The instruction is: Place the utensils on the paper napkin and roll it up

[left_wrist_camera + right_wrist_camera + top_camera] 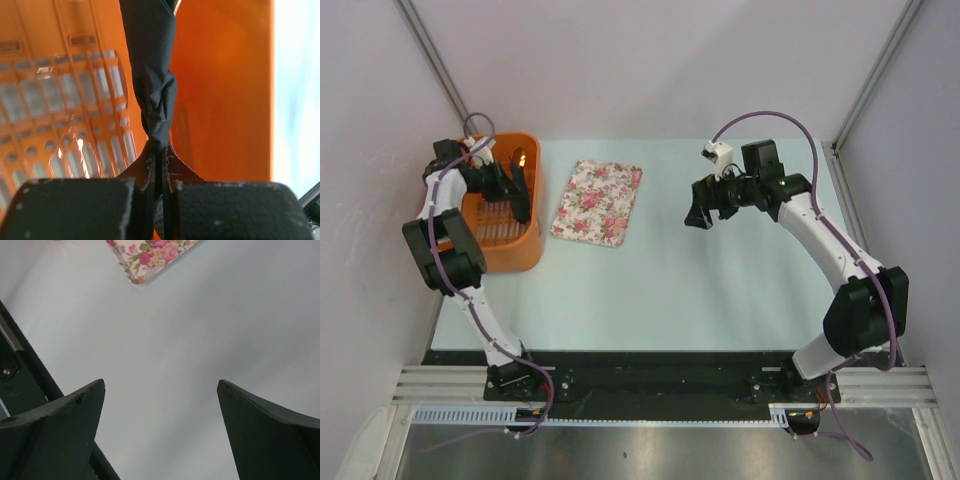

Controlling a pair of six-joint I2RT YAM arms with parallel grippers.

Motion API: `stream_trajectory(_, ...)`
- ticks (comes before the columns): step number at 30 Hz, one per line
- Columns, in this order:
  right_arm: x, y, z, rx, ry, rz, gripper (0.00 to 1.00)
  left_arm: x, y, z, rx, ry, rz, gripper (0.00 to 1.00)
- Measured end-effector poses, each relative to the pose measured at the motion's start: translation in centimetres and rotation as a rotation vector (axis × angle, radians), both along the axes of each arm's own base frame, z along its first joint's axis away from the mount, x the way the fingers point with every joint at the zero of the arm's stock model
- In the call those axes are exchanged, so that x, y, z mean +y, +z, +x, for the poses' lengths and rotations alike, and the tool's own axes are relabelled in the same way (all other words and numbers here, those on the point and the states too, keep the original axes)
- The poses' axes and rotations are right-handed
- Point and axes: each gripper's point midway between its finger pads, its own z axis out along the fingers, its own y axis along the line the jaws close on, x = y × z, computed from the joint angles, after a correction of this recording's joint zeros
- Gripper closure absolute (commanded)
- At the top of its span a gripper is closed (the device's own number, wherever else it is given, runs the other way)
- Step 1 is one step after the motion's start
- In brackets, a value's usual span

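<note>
The paper napkin (150, 75) is rolled and twisted into a black bundle. My left gripper (159, 150) is shut on its middle and holds it inside the orange basket (225, 100). In the top view the black roll (522, 195) hangs over the basket (510, 250) at the left gripper (505, 185). A shiny gold spoon head (521, 158) pokes out of its far end; the rest of the utensils is hidden in the roll. My right gripper (700, 215) is open and empty above the table's right middle, and its jaws stand wide apart in the right wrist view (160, 385).
A pink-and-white floral cloth (597, 201) lies flat on the pale table (700, 290) just right of the basket; its corner shows in the right wrist view (150, 255). The basket has a slotted floor (60, 120) and tall walls.
</note>
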Motion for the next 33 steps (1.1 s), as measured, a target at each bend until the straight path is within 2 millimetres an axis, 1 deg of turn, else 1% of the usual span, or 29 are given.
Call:
stream_trajectory(3, -0.7, -1.3, 1.1, 0.029, -0.017, -0.037, 0.00, -0.8, -1.1, 1.1, 0.018, -0.020, 0.006, 1.00)
stream_trajectory(7, -1.7, -2.7, 3.1, 0.049, -0.044, -0.082, 0.00, -2.5, -2.8, 1.6, 0.058, -0.055, -0.007, 1.00)
stream_trajectory(9, -2.3, -3.1, 3.8, 0.063, -0.056, -0.098, 0.00, -3.1, -3.8, 1.7, 0.078, -0.065, -0.014, 1.00)
stream_trajectory(11, -2.7, -3.0, 4.6, 0.062, -0.067, -0.108, 0.00, -3.2, -4.7, 2.0, 0.096, -0.065, -0.022, 1.00)
stream_trajectory(15, -3.3, -2.1, 6.2, 0.041, -0.082, -0.119, 0.00, -3.2, -6.5, 2.1, 0.132, -0.064, -0.033, 1.00)
stream_trajectory(20, -3.4, -1.5, 6.9, 0.028, -0.079, -0.128, 0.00, -3.2, -7.9, 2.0, 0.174, -0.064, -0.047, 0.99)
stream_trajectory(21, -3.4, -1.5, 7.0, 0.030, -0.080, -0.131, 0.00, -3.1, -8.0, 2.1, 0.180, -0.063, -0.049, 0.94)
stream_trajectory(22, -3.4, -1.5, 7.0, 0.030, -0.080, -0.131, 0.00, -3.1, -8.0, 2.1, 0.183, -0.063, -0.050, 0.93)
stream_trajectory(23, -3.4, -1.5, 7.1, 0.034, -0.080, -0.132, 0.00, -3.1, -8.0, 2.2, 0.185, -0.062, -0.050, 0.87)
stream_trajectory(25, -3.4, -1.5, 7.2, 0.040, -0.080, -0.134, 0.00, -3.0, -8.1, 2.2, 0.188, -0.060, -0.046, 0.82)
stream_trajectory(26, -3.4, -1.5, 7.3, 0.042, -0.080, -0.134, 0.00, -2.9, -8.2, 2.2, 0.191, -0.055, -0.044, 0.78)
stream_trajectory(28, -3.3, -1.5, 7.4, 0.047, -0.080, -0.135, 0.00, -2.8, -8.3, 2.2, 0.195, -0.048, -0.036, 0.75)
stream_trajectory(30, -3.3, -1.5, 7.7, 0.048, -0.080, -0.136, 0.00, -2.7, -8.4, 2.2, 0.201, -0.038, -0.031, 0.69)
stream_trajectory(33, -3.2, -1.3, 7.9, 0.045, -0.082, -0.136, 0.00, -2.5, -8.4, 2.3, 0.205, -0.026, -0.023, 0.66)
